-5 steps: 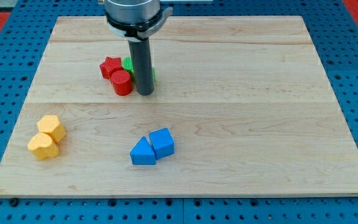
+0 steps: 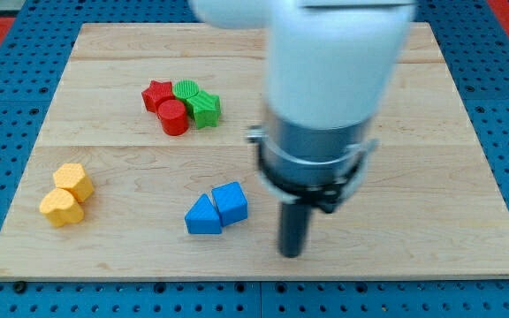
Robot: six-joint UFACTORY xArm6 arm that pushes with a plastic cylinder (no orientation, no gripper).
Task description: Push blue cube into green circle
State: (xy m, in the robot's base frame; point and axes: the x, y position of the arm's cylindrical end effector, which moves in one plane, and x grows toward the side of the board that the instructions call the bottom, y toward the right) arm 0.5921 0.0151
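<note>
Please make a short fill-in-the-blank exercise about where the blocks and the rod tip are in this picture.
1. My tip is to the view's ____ of the blue cube.
2. The blue cube touches a blue ____.
3. The green circle lies toward the view's ____ of the board.
4. The two ____ blocks sit near the view's left edge.

Missing words: right; triangle; top; yellow

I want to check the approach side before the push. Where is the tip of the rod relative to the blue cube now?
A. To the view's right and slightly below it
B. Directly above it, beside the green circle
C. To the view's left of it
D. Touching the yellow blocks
A: my tip rests on the board right of and a little lower than the blue cube, with a gap between them.
</note>
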